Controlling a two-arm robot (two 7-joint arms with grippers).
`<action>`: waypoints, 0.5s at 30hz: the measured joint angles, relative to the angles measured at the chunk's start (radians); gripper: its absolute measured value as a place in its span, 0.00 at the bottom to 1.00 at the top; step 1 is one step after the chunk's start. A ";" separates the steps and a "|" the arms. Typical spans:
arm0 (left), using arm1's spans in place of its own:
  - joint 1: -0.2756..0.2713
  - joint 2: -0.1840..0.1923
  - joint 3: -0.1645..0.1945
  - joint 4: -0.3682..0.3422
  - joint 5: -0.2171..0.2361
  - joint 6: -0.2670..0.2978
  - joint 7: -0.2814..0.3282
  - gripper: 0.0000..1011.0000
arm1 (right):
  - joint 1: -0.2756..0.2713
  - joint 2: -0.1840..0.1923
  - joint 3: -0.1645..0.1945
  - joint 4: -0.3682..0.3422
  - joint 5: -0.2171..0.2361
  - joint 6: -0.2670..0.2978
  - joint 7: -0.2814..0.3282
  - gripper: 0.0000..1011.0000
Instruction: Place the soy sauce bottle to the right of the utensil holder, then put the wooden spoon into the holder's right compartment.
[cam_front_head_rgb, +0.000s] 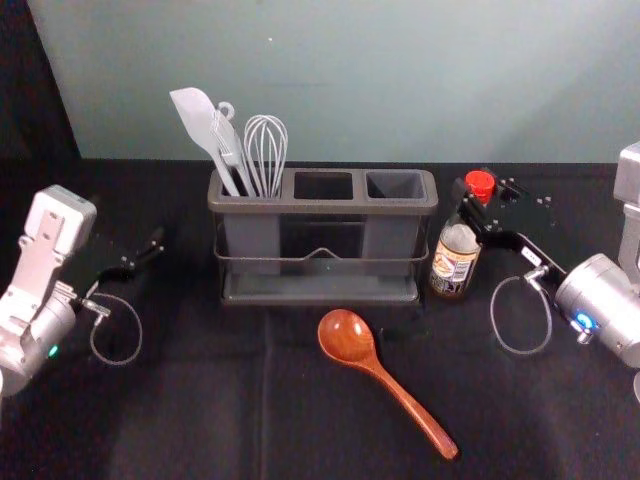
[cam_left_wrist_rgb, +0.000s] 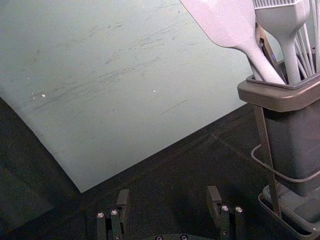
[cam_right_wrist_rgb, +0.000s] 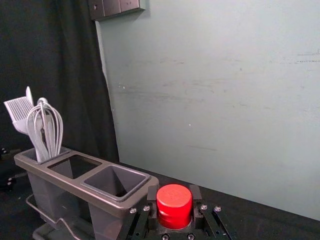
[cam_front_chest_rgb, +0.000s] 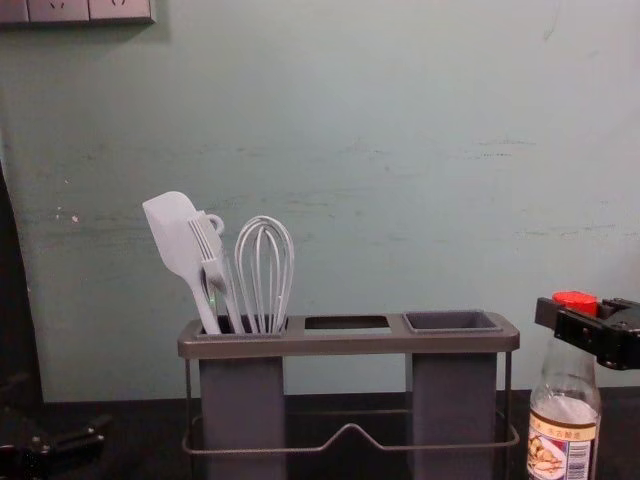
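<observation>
**Black right gripper clamped on the neck of a clear glass soy sauce bottle with a red cap, beside a grey-brown, three-compartment utensil holder**

From the head view, I see the bottle just right of the holder, on the robot's right. A glossy reddish-brown wooden spoon lies on the black cloth, on the near side of the holder, its round bowl toward the holder and its handle slanting near and right. Standing in the holder's left compartment are a pale flat spatula, a pale toothed tool and a pale wire whisk. The black left gripper hangs well apart, left of the holder.

In the left wrist view, the left gripper has its two tips spread wide with a gap between them, near the holder's left end.

In the right wrist view, the right gripper closes from both sides just under the red cap, near the holder's right compartment.

In the chest view, the bottle stands upright on the right, its paper label facing near, black fingers across its neck.
</observation>
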 joint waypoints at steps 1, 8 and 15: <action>0.000 0.000 0.000 0.000 0.000 0.000 0.000 0.99 | 0.003 -0.001 -0.002 0.006 0.004 -0.002 0.000 0.38; 0.000 0.000 0.000 0.000 0.000 0.000 0.000 0.99 | 0.010 -0.006 -0.006 0.021 0.012 -0.010 -0.001 0.38; 0.000 0.000 0.000 0.000 0.000 0.000 0.000 0.99 | 0.018 -0.010 -0.011 0.033 0.013 -0.016 -0.008 0.38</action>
